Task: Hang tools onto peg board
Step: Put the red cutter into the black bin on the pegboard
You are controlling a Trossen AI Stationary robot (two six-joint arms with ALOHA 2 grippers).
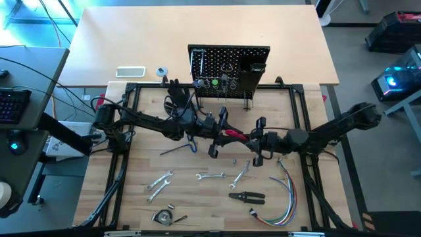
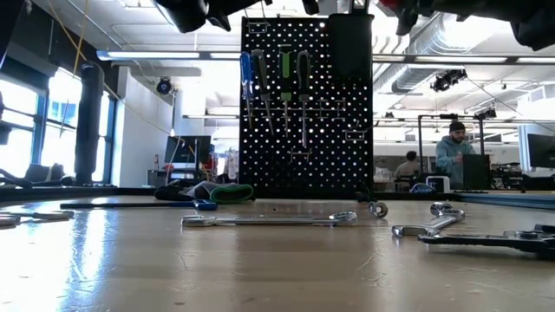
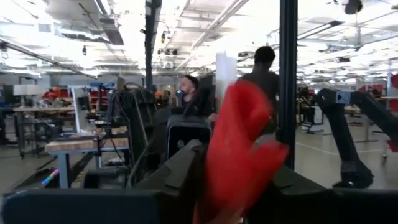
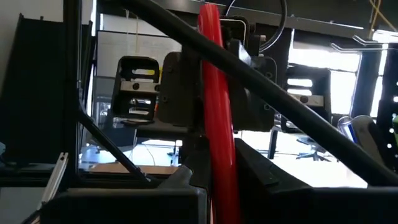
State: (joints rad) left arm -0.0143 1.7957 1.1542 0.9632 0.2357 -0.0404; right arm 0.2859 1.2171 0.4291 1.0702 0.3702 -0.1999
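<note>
You'll see a bundle of coloured wires point(image 1: 281, 195) lying at the near right of the bench point(image 1: 131, 197), and a black glove point(image 1: 173, 92) by the far left of the frame. On the pale far tabletop point(image 1: 197, 26) there's a white phone-like slab point(image 1: 130, 72) with a small round object point(image 1: 162, 72) just beside it. Across the room a person point(image 2: 453, 154) stands at a workstation.

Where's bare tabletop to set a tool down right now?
Free: the strip between the two-wrench pair and the frame's left rail; also the light table behind the peg board, right of the phone. Crowded: front centre-right, among loose wrenches, pliers and wire bundle.
</note>
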